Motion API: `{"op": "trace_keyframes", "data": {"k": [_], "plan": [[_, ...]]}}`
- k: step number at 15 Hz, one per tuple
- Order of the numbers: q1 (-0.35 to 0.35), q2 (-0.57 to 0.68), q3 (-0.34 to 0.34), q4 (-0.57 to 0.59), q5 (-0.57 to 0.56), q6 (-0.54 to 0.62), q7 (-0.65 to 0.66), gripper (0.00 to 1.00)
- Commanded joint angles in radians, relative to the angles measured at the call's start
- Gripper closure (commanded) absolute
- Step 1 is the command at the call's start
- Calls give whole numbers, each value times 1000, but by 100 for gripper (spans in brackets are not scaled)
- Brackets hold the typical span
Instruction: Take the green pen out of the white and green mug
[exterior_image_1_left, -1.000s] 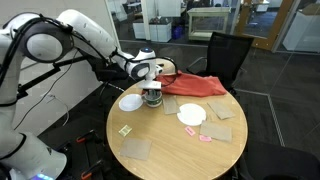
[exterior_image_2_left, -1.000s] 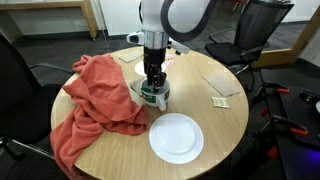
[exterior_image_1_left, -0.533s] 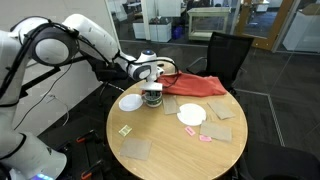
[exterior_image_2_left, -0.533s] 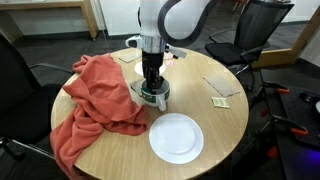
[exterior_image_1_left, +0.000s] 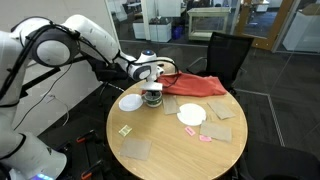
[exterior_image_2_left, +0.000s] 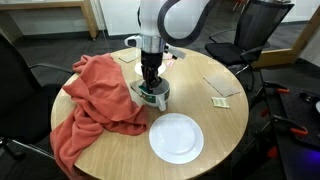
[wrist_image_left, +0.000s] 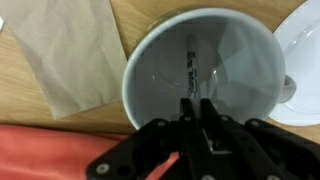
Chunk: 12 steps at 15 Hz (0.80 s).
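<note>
The white and green mug (exterior_image_2_left: 157, 97) stands on the round wooden table (exterior_image_2_left: 205, 110), next to the red cloth; it also shows in an exterior view (exterior_image_1_left: 152, 98). In the wrist view I look straight down into the mug (wrist_image_left: 135, 70). A thin pen (wrist_image_left: 190, 62) stands inside it and runs up between my fingers. My gripper (wrist_image_left: 197, 108) is directly above the mug, fingers pressed together on the pen's upper end. In both exterior views the gripper (exterior_image_2_left: 150, 82) (exterior_image_1_left: 151, 88) points down into the mug's mouth. The pen's colour is hard to tell.
A red cloth (exterior_image_2_left: 95, 95) is heaped beside the mug. A white plate (exterior_image_2_left: 176, 137) lies in front of it. Tan paper squares (exterior_image_1_left: 137, 149) (wrist_image_left: 75, 40) and small sticky notes (exterior_image_2_left: 220, 101) lie on the table. Black chairs (exterior_image_1_left: 228, 55) stand around.
The gripper has come down slightly over the mug compared with one second ago. The mug, plate and cloth have not moved.
</note>
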Motion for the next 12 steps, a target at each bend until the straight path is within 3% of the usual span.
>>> {"op": "trace_keyframes", "data": {"k": [1,12], "plan": [[-25,-79,29,-82,-4,61,3,96],[-16,-415,34,-387,-4,222,28,96]]}}
